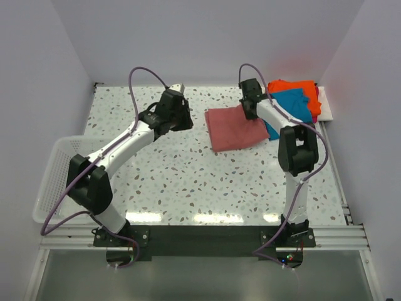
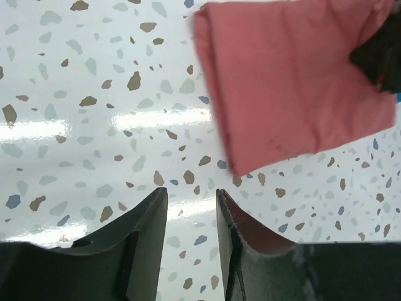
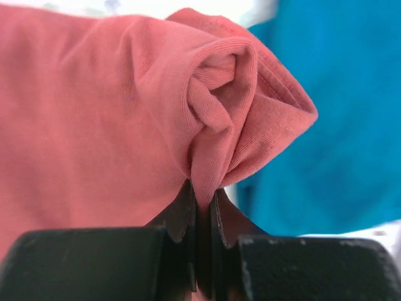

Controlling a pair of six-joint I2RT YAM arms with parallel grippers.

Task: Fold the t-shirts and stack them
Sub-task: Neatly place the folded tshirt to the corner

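Note:
A folded dusty-red t-shirt [image 1: 235, 128] lies on the speckled table, also filling the upper right of the left wrist view [image 2: 294, 81]. My right gripper [image 3: 202, 191] is shut on a bunched corner of the dusty-red t-shirt [image 3: 113, 125] at its far right edge [image 1: 249, 110]. My left gripper [image 2: 191, 200] hovers over bare table just left of that shirt, jaws apart with nothing between them [image 1: 182, 119]. A folded teal-blue t-shirt [image 1: 291, 110] lies on an orange t-shirt [image 1: 294, 86] at the back right, with a magenta edge [image 1: 317, 100] showing beside them.
A white mesh basket [image 1: 53, 175] hangs at the table's left edge. White walls close in the back and both sides. The stack at the back right rests on a white sheet [image 1: 326, 113].

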